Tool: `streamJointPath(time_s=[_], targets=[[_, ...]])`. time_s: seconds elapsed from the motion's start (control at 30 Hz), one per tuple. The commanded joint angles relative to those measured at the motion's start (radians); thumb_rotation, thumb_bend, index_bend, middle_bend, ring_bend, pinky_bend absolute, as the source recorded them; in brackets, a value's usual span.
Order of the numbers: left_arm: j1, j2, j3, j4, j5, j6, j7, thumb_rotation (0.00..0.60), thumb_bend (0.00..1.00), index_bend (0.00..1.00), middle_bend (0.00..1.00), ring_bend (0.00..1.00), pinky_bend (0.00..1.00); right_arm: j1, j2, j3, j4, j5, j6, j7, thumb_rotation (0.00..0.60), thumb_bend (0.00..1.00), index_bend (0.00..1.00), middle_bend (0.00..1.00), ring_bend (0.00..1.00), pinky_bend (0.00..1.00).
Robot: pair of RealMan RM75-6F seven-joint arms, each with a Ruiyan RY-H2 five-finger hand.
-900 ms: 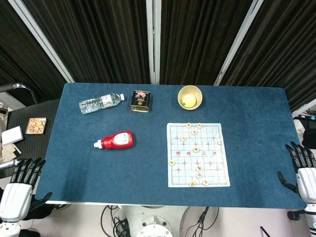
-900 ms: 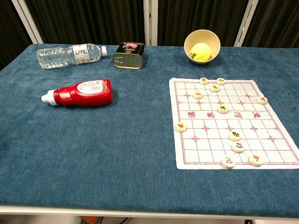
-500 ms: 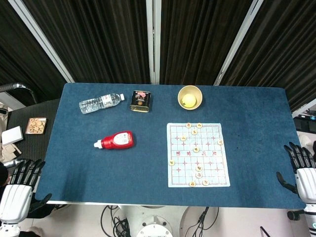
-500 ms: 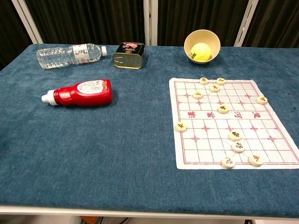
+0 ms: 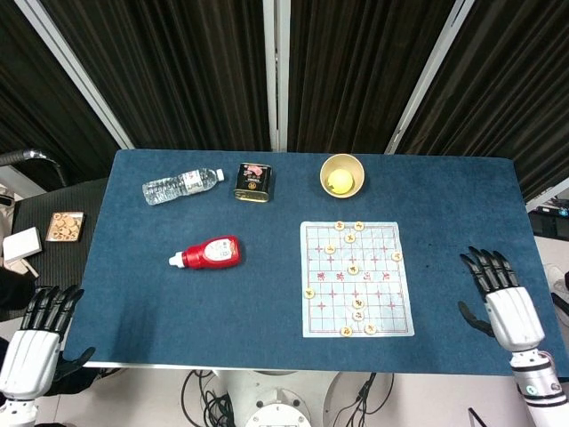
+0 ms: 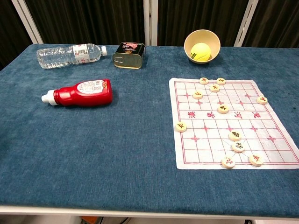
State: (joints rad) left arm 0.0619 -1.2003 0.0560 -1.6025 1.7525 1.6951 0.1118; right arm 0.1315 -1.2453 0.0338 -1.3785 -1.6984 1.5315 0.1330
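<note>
- Currently nothing is held: the right hand (image 5: 502, 302) is seen with fingers spread wide above the near right part of the table (image 5: 444, 196), palm down, apart from every object.
- The left hand (image 5: 36, 342) is likewise spread and empty, off the table's near left corner and above its level.
- Neither hand is shown in the chest view.
- The chess board (image 5: 378, 276) lies flat right of centre, well apart from the right hand and nearest to it. Round chess pieces (image 5: 370, 328) are scattered across it, one (image 5: 396, 256) sitting at its right edge.
- Step judged: an approach stage, with no contact made.
- A reach to the board from the right would call for a low leftward travel and a fine pinch, since the pieces are small and flat. The thin sheet is judged likely to slide if dragged.
- Bare blue cloth is left between the right hand and the board, so room there is judged ample.
- The right and near table edges are close to the right hand, so little margin is available outward.
- On the left half, a red bottle (image 5: 206, 253) is lying on its side. A water bottle (image 5: 180, 186) and a tin (image 5: 253, 182) are set along the far side.
- A bowl (image 5: 323, 175) with a yellow ball (image 5: 339, 182) is placed just beyond the board's far edge.
</note>
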Motion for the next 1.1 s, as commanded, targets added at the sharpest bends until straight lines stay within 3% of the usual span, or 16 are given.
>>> streamJointPath(time_s=[0.03,0.2,0.4,0.73,1.1], targets=[[0.006,-0.001,0.002,0.005,0.000,0.010,-0.007,0.600,0.12,0.09,0.07,0.00,0.00,0.091,-0.024,0.014,-0.122,-0.052,-0.101,-0.167,0.600,0.23,0.00,0.00,0.00,0.00],[0.017,-0.002,0.007,0.012,0.003,0.025,-0.013,0.600,0.12,0.09,0.07,0.00,0.00,0.186,-0.101,0.040,-0.196,-0.027,-0.253,-0.328,0.600,0.23,0.03,0.00,0.00,0.00],[0.027,-0.004,0.009,0.022,0.000,0.035,-0.023,0.600,0.12,0.09,0.07,0.00,0.00,0.267,-0.240,0.074,-0.188,0.070,-0.396,-0.480,0.600,0.23,0.07,0.00,0.00,0.00],[0.030,-0.002,0.009,0.033,-0.003,0.036,-0.039,0.600,0.12,0.09,0.07,0.00,0.00,0.350,-0.406,0.107,-0.107,0.202,-0.499,-0.600,0.600,0.23,0.14,0.00,0.00,0.00],[0.034,-0.004,0.010,0.049,-0.010,0.036,-0.059,0.600,0.12,0.09,0.07,0.00,0.00,0.397,-0.503,0.097,-0.044,0.291,-0.547,-0.671,0.600,0.23,0.26,0.00,0.00,0.00]])
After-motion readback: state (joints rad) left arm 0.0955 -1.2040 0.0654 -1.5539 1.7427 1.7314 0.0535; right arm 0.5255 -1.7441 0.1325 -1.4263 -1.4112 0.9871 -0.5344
